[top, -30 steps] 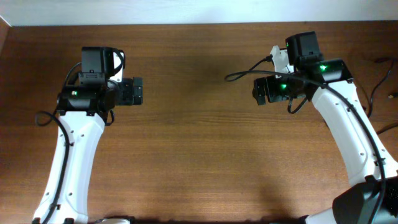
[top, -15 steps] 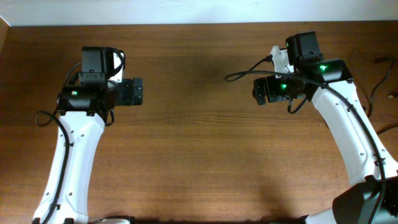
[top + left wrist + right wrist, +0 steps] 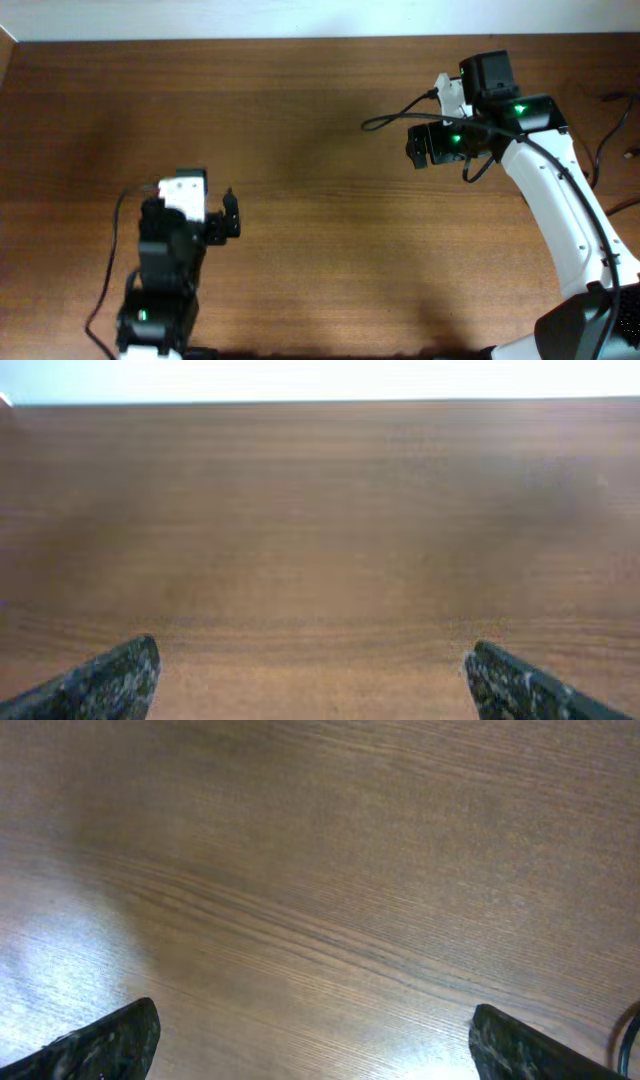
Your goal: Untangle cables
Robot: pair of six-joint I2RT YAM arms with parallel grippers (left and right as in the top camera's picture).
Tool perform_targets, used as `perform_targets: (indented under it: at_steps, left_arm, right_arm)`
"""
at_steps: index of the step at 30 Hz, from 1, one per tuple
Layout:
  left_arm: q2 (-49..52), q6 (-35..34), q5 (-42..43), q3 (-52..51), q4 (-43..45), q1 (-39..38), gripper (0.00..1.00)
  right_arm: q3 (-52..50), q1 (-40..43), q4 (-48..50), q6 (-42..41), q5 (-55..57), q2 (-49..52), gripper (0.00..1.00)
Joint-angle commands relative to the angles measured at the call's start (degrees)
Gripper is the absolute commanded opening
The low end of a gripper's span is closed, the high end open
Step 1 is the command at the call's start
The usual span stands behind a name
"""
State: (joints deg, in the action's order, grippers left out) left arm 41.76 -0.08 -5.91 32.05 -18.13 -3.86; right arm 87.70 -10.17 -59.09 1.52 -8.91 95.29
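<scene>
Thin black cables (image 3: 606, 143) show only at the far right edge of the overhead view, partly cut off by the frame, with a small plug (image 3: 630, 155) among them. My left gripper (image 3: 224, 214) is open and empty over bare wood at the lower left; its two fingertips sit wide apart in the left wrist view (image 3: 310, 672). My right gripper (image 3: 418, 147) is open and empty at the upper right, with only wood between its fingers in the right wrist view (image 3: 312, 1032). No cable but my own wiring lies near either gripper.
The brown wooden table (image 3: 320, 250) fills the view, with its far edge against a white wall (image 3: 320, 378). A thicker black robot wire (image 3: 390, 118) loops out left from the right arm. A dark wire edge shows in the right wrist view (image 3: 630, 1030).
My left arm has swung from the upper left back and down to the lower left of the table. The right arm has not moved.
</scene>
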Motion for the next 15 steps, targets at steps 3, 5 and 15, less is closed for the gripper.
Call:
perform_targets:
  at_steps: [3, 5, 15]
  left_arm:
    - [-17.03, -1.9, 0.5, -18.25, 25.92, -0.04, 0.99]
    - [-20.48, -1.9, 0.52, -23.61, 36.26, -0.07, 0.99]
    - [-39.08, -3.15, -3.19, -31.54, 20.63, -0.07, 0.99]
  right_arm:
    - [-0.07, -0.33, 0.0, -0.02, 0.5, -1.16, 0.98]
    - [-0.07, -0.33, 0.0, -0.02, 0.5, -1.16, 0.98]
    - [-0.07, -0.33, 0.0, -0.02, 0.5, -1.16, 0.98]
